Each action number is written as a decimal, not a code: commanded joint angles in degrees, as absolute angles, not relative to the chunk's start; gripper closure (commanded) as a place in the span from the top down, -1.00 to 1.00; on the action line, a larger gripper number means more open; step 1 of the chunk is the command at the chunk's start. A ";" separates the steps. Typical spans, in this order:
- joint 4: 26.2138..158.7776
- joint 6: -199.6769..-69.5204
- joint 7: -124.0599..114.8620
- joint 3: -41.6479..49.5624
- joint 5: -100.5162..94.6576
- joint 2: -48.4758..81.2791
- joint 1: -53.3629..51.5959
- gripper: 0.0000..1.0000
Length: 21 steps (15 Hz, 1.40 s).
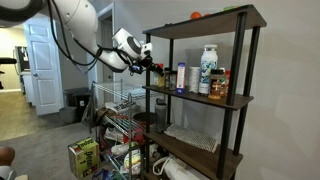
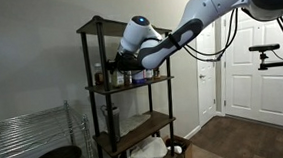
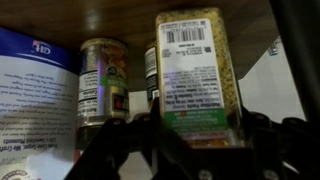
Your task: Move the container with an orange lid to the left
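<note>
In the wrist view a slim bottle [image 3: 195,70] with a yellowish body and a white and green label stands between my gripper's [image 3: 195,128] dark fingers. The fingers press on both of its sides. Its cap is hidden. In both exterior views the gripper [image 1: 152,68] [image 2: 120,62] is at one end of the upper middle shelf [image 1: 200,98] of the dark rack, and the bottle is too small to make out. A big white and blue carton [image 3: 35,100] [image 1: 208,70] stands close beside it.
A small spice jar with a black and white label [image 3: 103,80] stands behind the held bottle. Red-labelled bottles [image 1: 221,85] stand by a white jar. A wire rack [image 1: 115,110] [image 2: 25,137], a dark bin [image 1: 76,103] and boxes on the floor [image 1: 83,157] are beside the rack.
</note>
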<state>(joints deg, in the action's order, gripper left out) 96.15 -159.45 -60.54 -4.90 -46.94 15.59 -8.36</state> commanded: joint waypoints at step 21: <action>101.49 -160.54 -57.65 -6.09 -37.58 10.86 -3.61 1.00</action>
